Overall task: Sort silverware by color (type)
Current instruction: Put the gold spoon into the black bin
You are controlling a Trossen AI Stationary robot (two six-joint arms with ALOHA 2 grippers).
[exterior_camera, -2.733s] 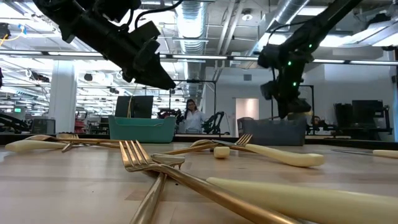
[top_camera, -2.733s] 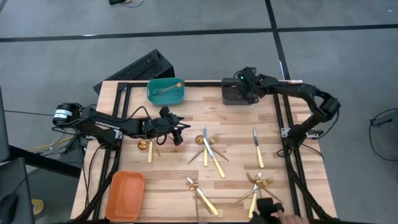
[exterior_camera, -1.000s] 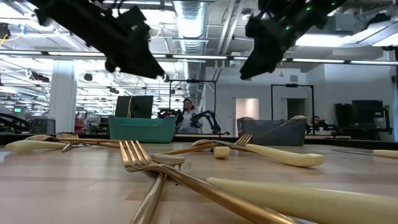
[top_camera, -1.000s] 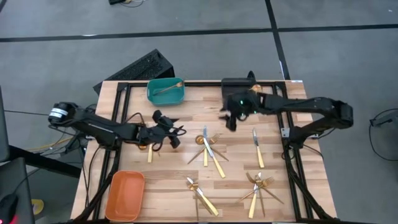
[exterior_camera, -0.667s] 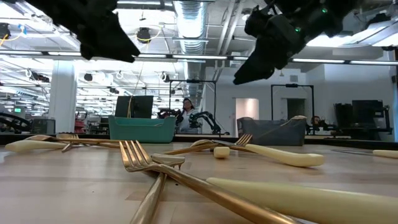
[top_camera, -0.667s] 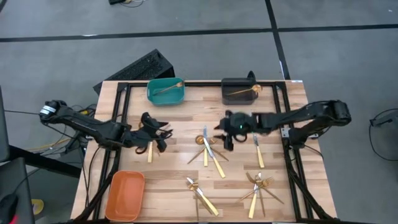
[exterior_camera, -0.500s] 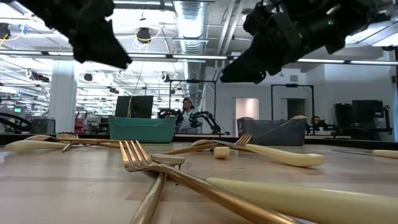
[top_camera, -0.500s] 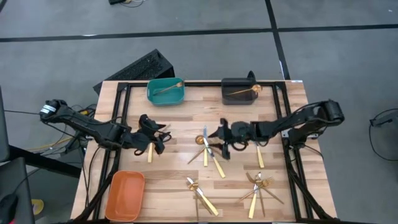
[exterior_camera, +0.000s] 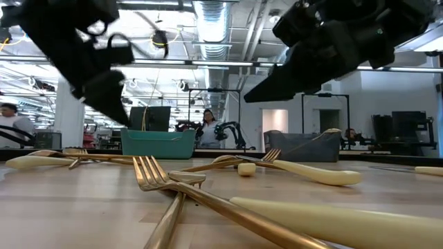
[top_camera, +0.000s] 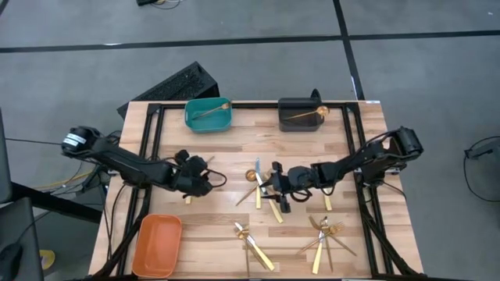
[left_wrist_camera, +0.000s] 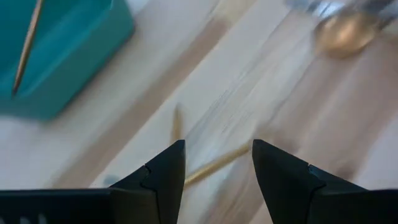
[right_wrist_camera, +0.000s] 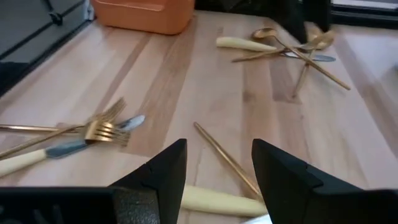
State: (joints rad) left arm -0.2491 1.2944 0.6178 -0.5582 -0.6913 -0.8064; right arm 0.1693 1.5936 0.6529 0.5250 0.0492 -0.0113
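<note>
**Both grippers spread above the scattered silverware**

The right gripper [top_camera: 275,190] is seen with its fingers spread and empty, directly over a crossed pile of silverware [top_camera: 264,190] at the table middle. More gold pieces [top_camera: 323,232] lie nearer the front edge. The left gripper [top_camera: 205,179] is also spread, holding nothing, just beside a gold spoon [top_camera: 187,191]. Farther behind, one piece is seen in the teal bin [top_camera: 208,114] and one in the dark grey bin [top_camera: 300,115]

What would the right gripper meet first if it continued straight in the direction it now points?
Probably the thin gold handle lying between the open fingers of the right gripper, then bare wooden table. Depth is hard to judge; the orange bin lies much farther.
</note>
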